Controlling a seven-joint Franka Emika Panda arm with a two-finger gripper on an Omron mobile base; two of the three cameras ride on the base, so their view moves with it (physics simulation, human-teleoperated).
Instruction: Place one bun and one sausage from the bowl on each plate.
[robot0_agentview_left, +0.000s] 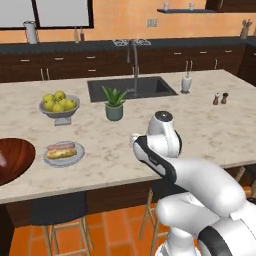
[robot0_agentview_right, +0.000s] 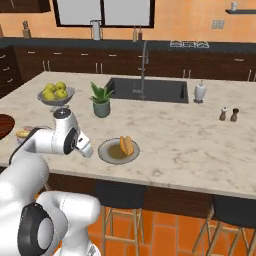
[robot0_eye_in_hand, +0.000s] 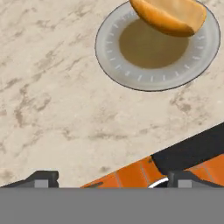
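- In the hand view the gripper (robot0_eye_in_hand: 112, 179) is seen with its two dark fingertips (robot0_eye_in_hand: 41, 178) set wide apart at the bottom edge, released and with nothing between them.
- Below the fingertips, the near edge of the marble counter (robot0_eye_in_hand: 57, 87) is seen, with orange floor tiles (robot0_eye_in_hand: 131, 173) and a dark stool seat (robot0_eye_in_hand: 192, 151) beyond the edge.
- A grey plate (robot0_agentview_right: 118, 151) is found near the counter's front edge, just to the right of the arm's hand in the right base view; a bun (robot0_agentview_right: 126, 144) lies on its far right part, overhanging the brownish centre.
- A second plate (robot0_agentview_left: 63, 153) is placed further left on the counter, and a bun with a sausage (robot0_agentview_left: 61, 148) is laid on it.
- The wooden bowl (robot0_agentview_left: 14, 160) is set at the left edge of the counter, just left of that second plate and apart from it; its contents cannot be made out.
- Further back, a grey pedestal bowl of green apples (robot0_agentview_left: 59, 107) is seen, and a small potted plant (robot0_agentview_left: 114, 104) to its right.
- A sink with a tall tap (robot0_agentview_left: 132, 86) is sunk in the far part of the counter; a white soap dispenser (robot0_agentview_left: 186, 82) stands to its right.
- Two small shakers (robot0_agentview_left: 220, 98) are placed well to the right.
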